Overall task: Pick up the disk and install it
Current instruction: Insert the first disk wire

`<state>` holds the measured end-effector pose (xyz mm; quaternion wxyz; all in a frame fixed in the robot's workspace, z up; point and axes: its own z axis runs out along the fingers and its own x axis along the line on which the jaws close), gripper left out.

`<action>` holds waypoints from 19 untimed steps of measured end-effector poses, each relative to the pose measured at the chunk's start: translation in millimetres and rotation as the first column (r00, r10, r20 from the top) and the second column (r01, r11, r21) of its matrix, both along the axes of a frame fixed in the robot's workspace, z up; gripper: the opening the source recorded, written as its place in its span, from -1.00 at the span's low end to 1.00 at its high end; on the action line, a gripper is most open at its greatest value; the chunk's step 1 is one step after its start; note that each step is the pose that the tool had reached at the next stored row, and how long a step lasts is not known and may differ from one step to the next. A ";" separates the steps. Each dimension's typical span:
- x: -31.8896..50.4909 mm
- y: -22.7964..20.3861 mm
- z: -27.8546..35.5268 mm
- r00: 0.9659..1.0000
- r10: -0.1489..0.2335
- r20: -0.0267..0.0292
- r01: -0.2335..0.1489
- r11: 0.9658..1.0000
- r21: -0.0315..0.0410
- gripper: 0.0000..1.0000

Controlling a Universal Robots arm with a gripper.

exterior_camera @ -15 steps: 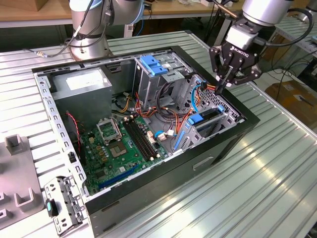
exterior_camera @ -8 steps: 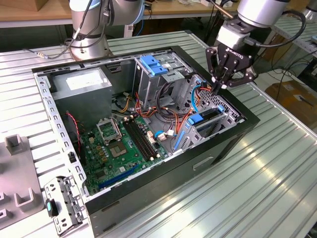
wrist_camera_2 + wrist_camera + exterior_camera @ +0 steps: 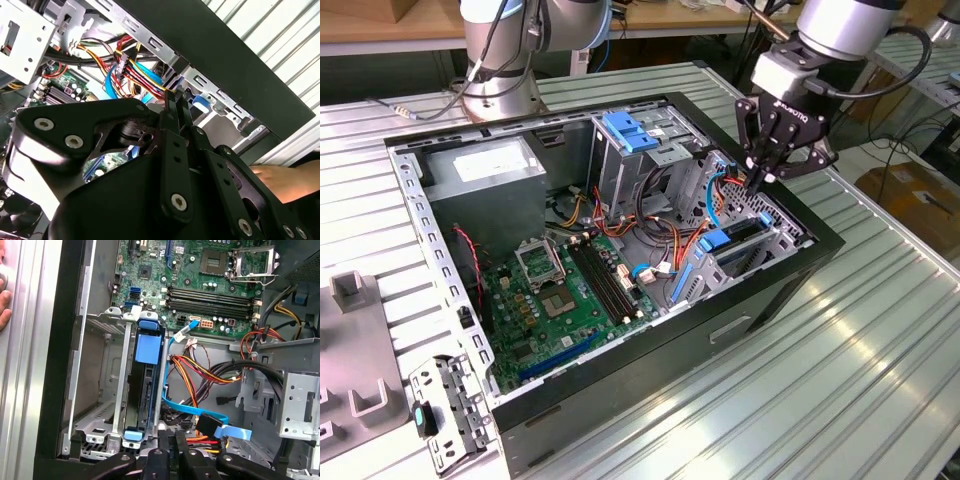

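The disk [image 3: 146, 390] stands on edge inside the metal drive cage [image 3: 100, 370] at the front corner of the open computer case [image 3: 800, 260]. Its blue side rail and blue pull tab [image 3: 148, 346] face upward. In the exterior view the disk [image 3: 738, 240] sits low in the cage, near the case's right wall. My gripper [image 3: 760, 183] hangs just above the cage's far end with its fingers closed on a cable plug. In both wrist views the thin fingertips [image 3: 173, 100] [image 3: 172, 447] hold the plug among the red, yellow and blue cables [image 3: 200, 390].
A green motherboard [image 3: 570, 290] covers the case floor. The grey power supply box [image 3: 485, 175] fills the far left corner. A metal bay with a blue latch [image 3: 630, 130] stands at the back. A person's hand [image 3: 285, 180] rests outside the case wall. A loose bracket [image 3: 450, 415] lies on the table.
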<state>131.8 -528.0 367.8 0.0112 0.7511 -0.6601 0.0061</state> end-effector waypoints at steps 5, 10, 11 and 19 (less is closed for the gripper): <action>-0.4 -6.0 -0.8 1.000 0.000 0.000 0.000 1.000 0.000 -0.66; -6.0 -6.1 -2.7 1.000 -0.019 0.000 0.019 1.000 0.000 -0.66; -6.1 -6.1 -3.0 1.000 -0.029 0.000 0.029 1.000 0.000 -0.66; -13.7 -12.2 -8.2 0.997 -0.078 0.000 0.078 0.997 0.000 -0.66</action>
